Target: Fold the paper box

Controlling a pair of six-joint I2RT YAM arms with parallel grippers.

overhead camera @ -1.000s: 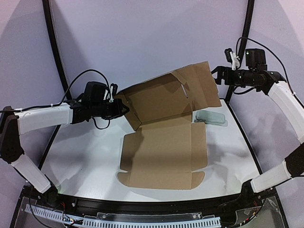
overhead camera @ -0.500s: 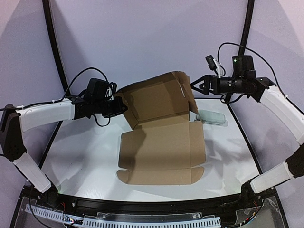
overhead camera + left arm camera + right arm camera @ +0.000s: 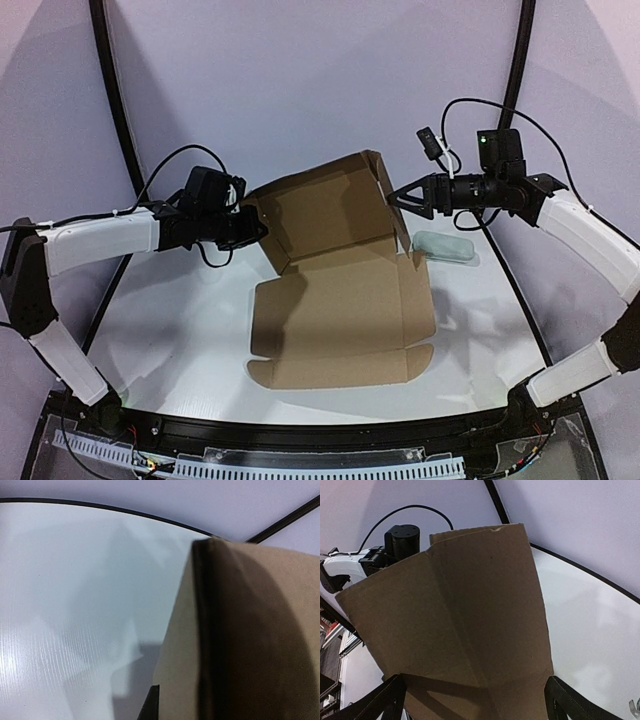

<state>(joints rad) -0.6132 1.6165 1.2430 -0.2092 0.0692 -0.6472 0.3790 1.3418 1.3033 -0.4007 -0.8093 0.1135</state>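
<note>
The paper box (image 3: 345, 310) is a brown cardboard sheet whose front half lies flat on the table. Its back panel (image 3: 325, 212) stands raised. My left gripper (image 3: 257, 228) is shut on the left edge of that raised panel. In the left wrist view the cardboard (image 3: 250, 630) fills the right side, with one dark fingertip (image 3: 151, 705) against it. My right gripper (image 3: 397, 197) is open, its fingertips at the panel's right side flap (image 3: 388, 190), which is turned inward. In the right wrist view that flap (image 3: 470, 610) spans the gap between the spread fingers (image 3: 390, 700).
A small pale translucent object (image 3: 445, 247) lies on the white table (image 3: 170, 330) just right of the box, below my right gripper. Black frame rods (image 3: 115, 110) rise at the back left and back right. The left arm (image 3: 395, 542) shows behind the flap.
My right gripper has swung left and down to the box's right side flap, which has gone from spread outward to folded inward. The left gripper has kept its hold.
</note>
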